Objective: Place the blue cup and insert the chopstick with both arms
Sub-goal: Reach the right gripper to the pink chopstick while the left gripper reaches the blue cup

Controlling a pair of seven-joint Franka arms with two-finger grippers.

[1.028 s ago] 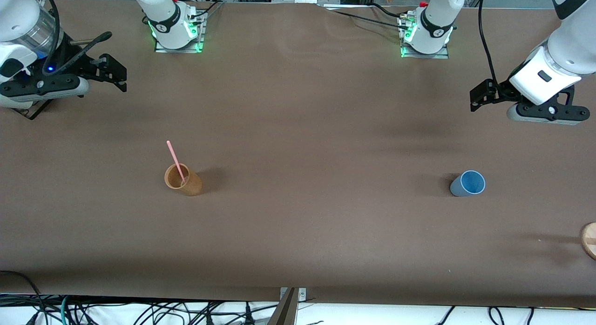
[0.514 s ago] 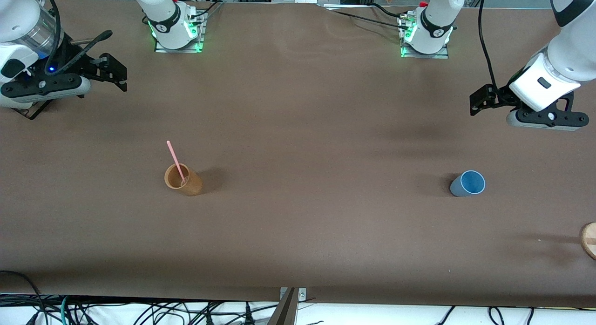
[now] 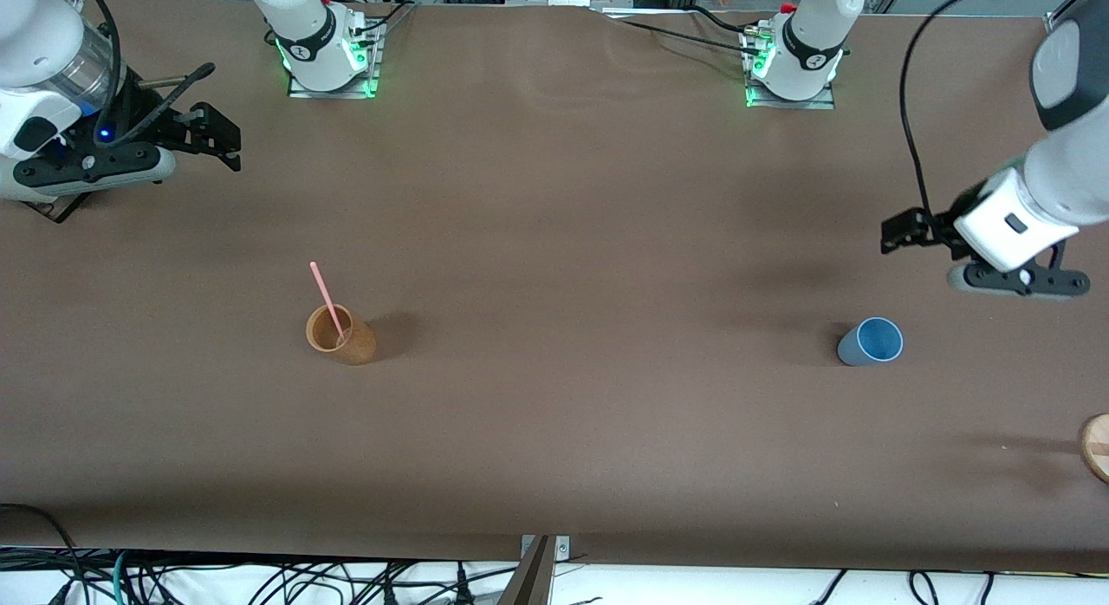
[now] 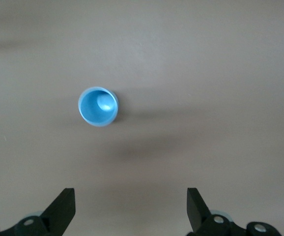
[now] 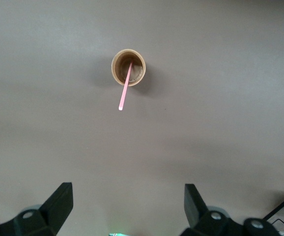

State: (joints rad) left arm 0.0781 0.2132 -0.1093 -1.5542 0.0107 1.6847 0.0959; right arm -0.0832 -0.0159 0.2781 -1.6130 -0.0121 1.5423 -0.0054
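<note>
The blue cup (image 3: 871, 341) stands upright on the brown table toward the left arm's end, its mouth up; it also shows in the left wrist view (image 4: 98, 106). My left gripper (image 3: 901, 230) (image 4: 130, 206) is open and empty, up over bare table beside the blue cup. The pink chopstick (image 3: 326, 297) (image 5: 125, 91) leans inside a tan-brown wooden cup (image 3: 340, 335) (image 5: 128, 67) toward the right arm's end. My right gripper (image 3: 221, 137) (image 5: 128, 204) is open and empty, up over bare table, well apart from the wooden cup.
A round wooden piece (image 3: 1096, 446) lies at the table's edge at the left arm's end, nearer to the front camera than the blue cup. The arm bases (image 3: 329, 50) (image 3: 793, 63) stand along the table's back edge. Cables hang below the front edge.
My left gripper has moved closer to the blue cup. My right gripper has shifted only slightly. The cups and the chopstick have not moved.
</note>
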